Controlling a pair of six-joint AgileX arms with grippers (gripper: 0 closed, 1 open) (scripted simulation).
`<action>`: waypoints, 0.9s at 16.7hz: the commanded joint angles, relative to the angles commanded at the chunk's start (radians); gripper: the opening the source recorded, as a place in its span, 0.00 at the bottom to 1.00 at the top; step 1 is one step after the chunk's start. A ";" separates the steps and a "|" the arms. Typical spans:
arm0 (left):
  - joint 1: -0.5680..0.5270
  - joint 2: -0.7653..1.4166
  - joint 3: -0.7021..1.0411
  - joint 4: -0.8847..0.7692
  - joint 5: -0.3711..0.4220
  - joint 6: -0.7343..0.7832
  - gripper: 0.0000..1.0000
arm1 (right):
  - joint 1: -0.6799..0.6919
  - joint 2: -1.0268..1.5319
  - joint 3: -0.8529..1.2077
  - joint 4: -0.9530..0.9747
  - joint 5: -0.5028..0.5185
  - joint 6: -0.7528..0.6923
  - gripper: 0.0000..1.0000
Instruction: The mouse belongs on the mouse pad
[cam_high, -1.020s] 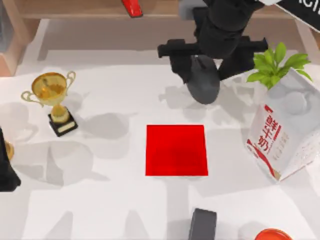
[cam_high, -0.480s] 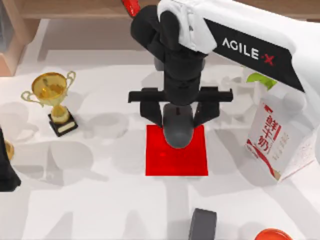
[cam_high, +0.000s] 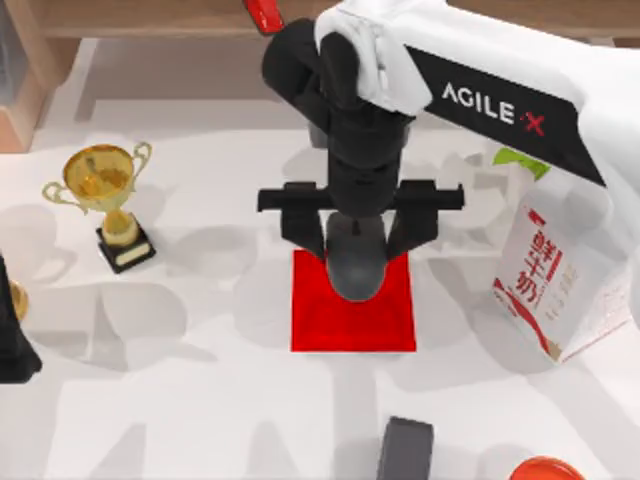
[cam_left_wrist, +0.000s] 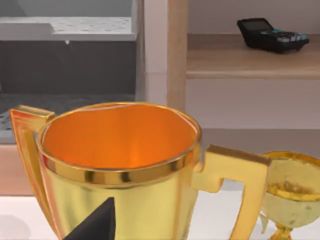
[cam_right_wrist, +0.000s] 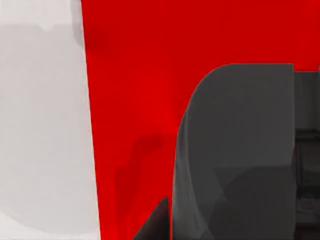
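Note:
The dark grey mouse (cam_high: 355, 265) hangs over the far half of the red mouse pad (cam_high: 330, 325), near the middle of the table. My right gripper (cam_high: 358, 247) is shut on it, one black finger on each side of its body. In the right wrist view the mouse (cam_right_wrist: 230, 150) looms close over the red mouse pad (cam_right_wrist: 135, 75); whether it touches the pad cannot be told. My left arm (cam_high: 12, 345) stays parked at the table's left edge.
A gold trophy (cam_high: 105, 195) stands at the left and a milk carton (cam_high: 555, 280) at the right. A dark grey block (cam_high: 405, 450) and a red-orange round object (cam_high: 545, 470) lie at the front edge. The left wrist view faces a gold trophy cup (cam_left_wrist: 120, 165) close up.
My right arm carried the mouse from the back of the table forward over the red pad. In the last half second it shifted only slightly. The left arm has not moved.

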 joint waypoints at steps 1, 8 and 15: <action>0.000 0.000 0.000 0.000 0.000 0.000 1.00 | 0.000 0.001 -0.008 0.009 0.000 0.000 0.00; 0.000 0.000 0.000 0.000 0.000 0.000 1.00 | 0.002 0.008 -0.064 0.076 0.000 0.001 0.00; 0.000 0.000 0.000 0.000 0.000 0.000 1.00 | 0.005 0.019 -0.109 0.127 0.001 0.002 0.00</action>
